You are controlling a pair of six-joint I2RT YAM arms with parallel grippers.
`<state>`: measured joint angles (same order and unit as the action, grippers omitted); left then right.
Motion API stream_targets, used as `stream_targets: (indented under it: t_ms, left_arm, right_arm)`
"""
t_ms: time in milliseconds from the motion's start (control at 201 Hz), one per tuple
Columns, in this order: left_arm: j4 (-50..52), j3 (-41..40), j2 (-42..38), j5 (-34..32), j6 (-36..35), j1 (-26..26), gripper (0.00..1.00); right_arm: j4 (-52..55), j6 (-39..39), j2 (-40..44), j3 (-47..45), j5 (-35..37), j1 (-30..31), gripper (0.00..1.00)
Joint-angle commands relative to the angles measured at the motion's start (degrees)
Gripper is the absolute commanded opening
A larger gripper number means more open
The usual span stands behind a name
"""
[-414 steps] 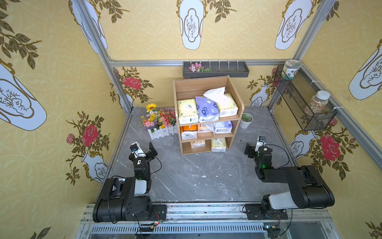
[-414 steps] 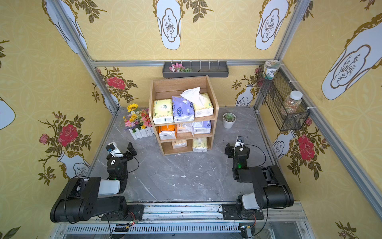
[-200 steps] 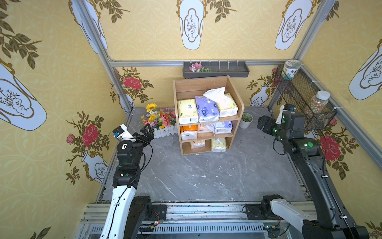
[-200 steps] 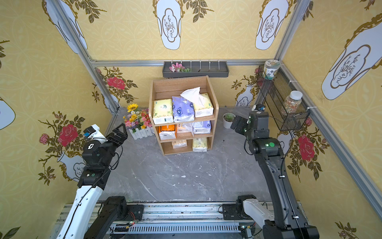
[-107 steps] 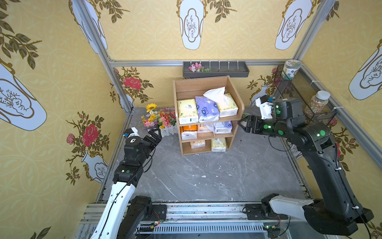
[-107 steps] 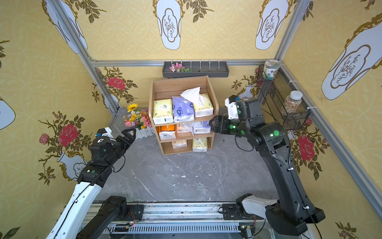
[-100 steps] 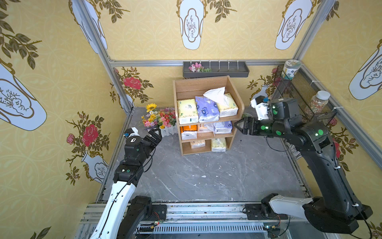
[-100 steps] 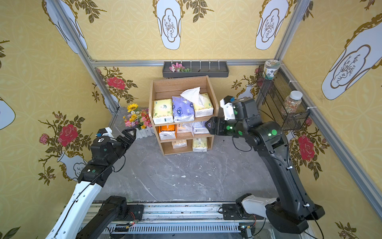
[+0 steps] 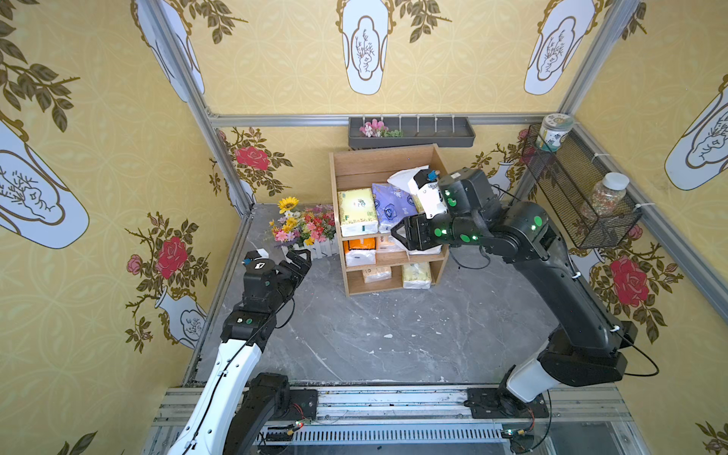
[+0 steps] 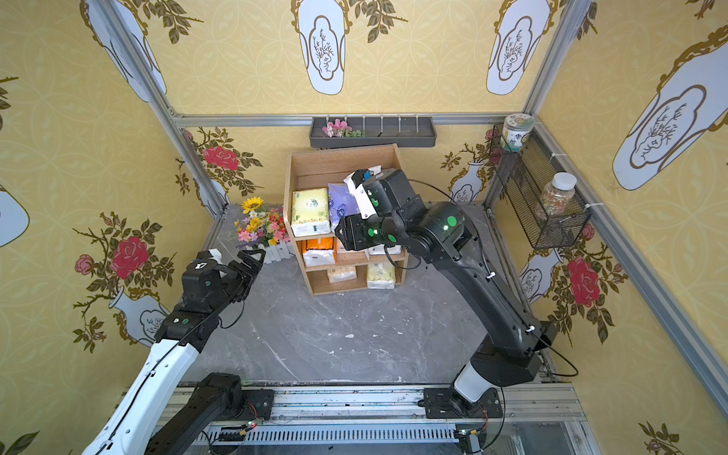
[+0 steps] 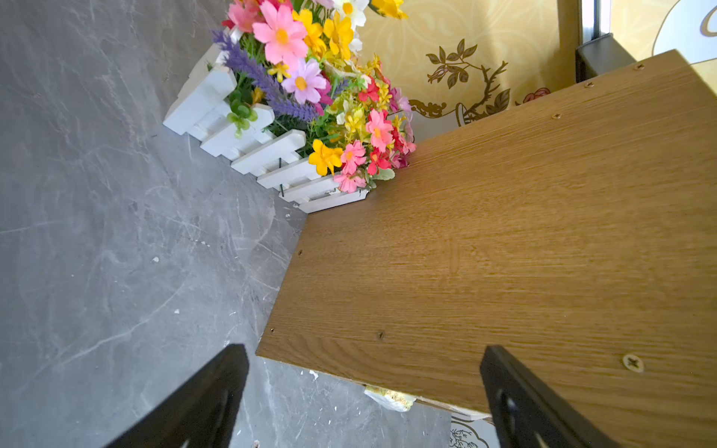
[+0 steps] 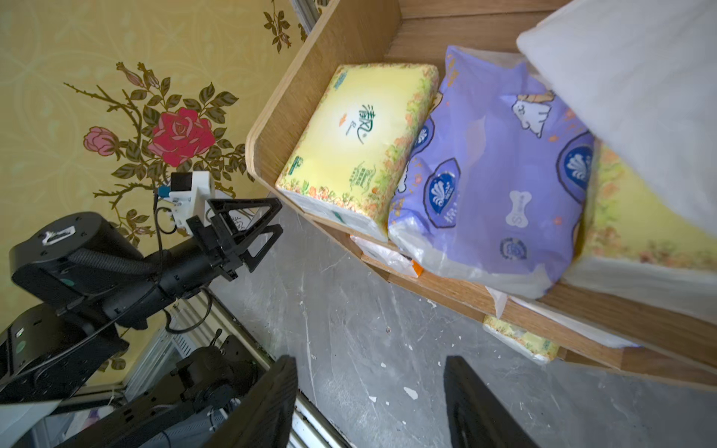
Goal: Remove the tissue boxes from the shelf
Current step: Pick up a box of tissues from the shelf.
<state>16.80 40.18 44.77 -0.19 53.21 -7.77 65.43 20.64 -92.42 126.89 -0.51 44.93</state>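
No tissue packs (image 9: 356,210) were off the shelf (image 9: 388,162).
Jaws stood spread, empty: right gripper (image 9: 398,235) at top tier, left gripper (image 9: 301,258) at nine o'clock.

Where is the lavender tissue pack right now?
In both top views, the lavender tissue pack lies on the shelf's top tier, between the yellow-green pack and the white-tissue pack.

- Left arm (image 9: 236,354): white lower link, black joints and wrist.
- Right arm (image 9: 563,287): black links, white base segment, green lights.
- Thin black cables (image 9: 468,268) loop beside the joints.
- Fingers (image 12: 271,204): black triangular open frames.
- White camera mounts (image 9: 427,197) on the wrists.
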Motion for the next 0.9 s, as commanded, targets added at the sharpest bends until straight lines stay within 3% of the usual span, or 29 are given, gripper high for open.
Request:
stream_targets:
  t_ms: [0, 284, 493, 647, 891]
  left_arm:
    - [-0.7, -0.7, -0.2, 1.6, 1.6, 0.0, 0.99]
    - [-0.9, 0.4, 0.5, 2.7, 1.4, 0.0, 0.99]
    - [-0.9, -0.7, -1.1, 2.1, 3.0, 0.0, 0.99]
    - [-0.9, -1.5, -1.7, 1.3, 4.3, 0.0, 0.99]
    - [-0.8, -1.0, -1.5, 1.8, 5.2, 0.0, 0.98]
  right_arm:
    - [-5.7, -2.0, -1.9, 0.9, 8.1, 0.0, 0.65]
    - [-9.9, -3.6, -8.6, 3.8, 13.0, -0.8, 0.65]
    - [-8.7, -3.1, -11.8, 3.5, 17.2, -1.5, 0.59]
    - [-8.4, -2.8, -13.2, 3.0, 18.0, -1.9, 0.51]
    - [-12.1, -2.4, -10.1, -2.7, 17.0, -1.8, 0.26]
